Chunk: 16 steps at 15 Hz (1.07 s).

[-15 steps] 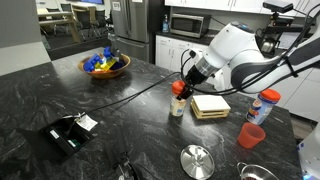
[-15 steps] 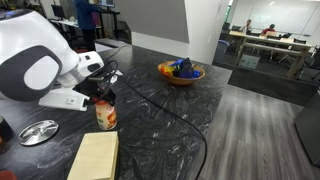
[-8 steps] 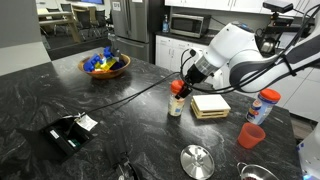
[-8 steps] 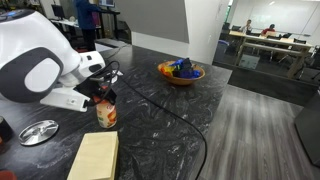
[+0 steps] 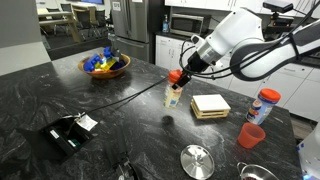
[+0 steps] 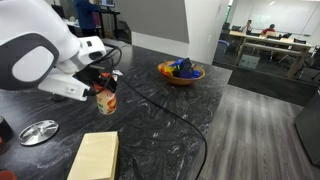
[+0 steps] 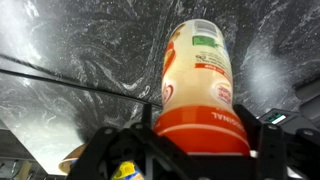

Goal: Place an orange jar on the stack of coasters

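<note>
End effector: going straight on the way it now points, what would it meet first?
Probably the bare dark countertop: the end effector grips the orange jar off the surface, and the wrist view shows only countertop beyond the jar's base. Depth is unclear.

The dark marbled desk (image 5: 120, 110) carries a bowl (image 5: 105, 66), the stack of coasters (image 5: 210, 105), a red cup (image 5: 251, 136) and a round metal lid (image 5: 197, 160).

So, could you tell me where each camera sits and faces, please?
Exterior view: across the counter, facing kitchen cabinets; arm and gripper hold the orange jar near the stack of coasters.
Exterior view: beside the arm, facing an open office; white arm links fill the left.
Wrist view: on the wrist, looking down the jar to the counter; fingers flank its lid.
Shared: both exterior views show jar, coasters, fruit bowl.
</note>
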Available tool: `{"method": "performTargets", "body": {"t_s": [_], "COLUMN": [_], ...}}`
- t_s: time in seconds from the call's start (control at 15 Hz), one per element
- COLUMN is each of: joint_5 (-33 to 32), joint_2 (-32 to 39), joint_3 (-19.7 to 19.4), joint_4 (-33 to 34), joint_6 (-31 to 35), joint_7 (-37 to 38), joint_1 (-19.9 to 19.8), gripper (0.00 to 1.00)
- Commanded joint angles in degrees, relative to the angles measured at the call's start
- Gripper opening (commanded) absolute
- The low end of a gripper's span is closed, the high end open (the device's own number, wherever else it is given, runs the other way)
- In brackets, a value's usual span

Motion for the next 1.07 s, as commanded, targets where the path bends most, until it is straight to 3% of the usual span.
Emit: {"method": "performTargets", "body": {"t_s": [0.0, 0.27, 0.67, 1.0], "joint_5": [0.5, -2.7, -10.1, -9.0], "joint_2": [-1.8, -4.0, -10.4, -16.7], "joint_3": [-1.5, -2.3, -4.0, -6.4], "joint_4": [1.3, 1.8, 2.0, -0.6], "joint_6": [0.2, -0.6, -4.8, -12.5], "joint_7": [-2.8, -2.8, -0.9, -2.2], "joint_1": [0.4, -1.2, -7.3, -7.6], "gripper": [0.54, 0.54, 0.54, 0.54]}}
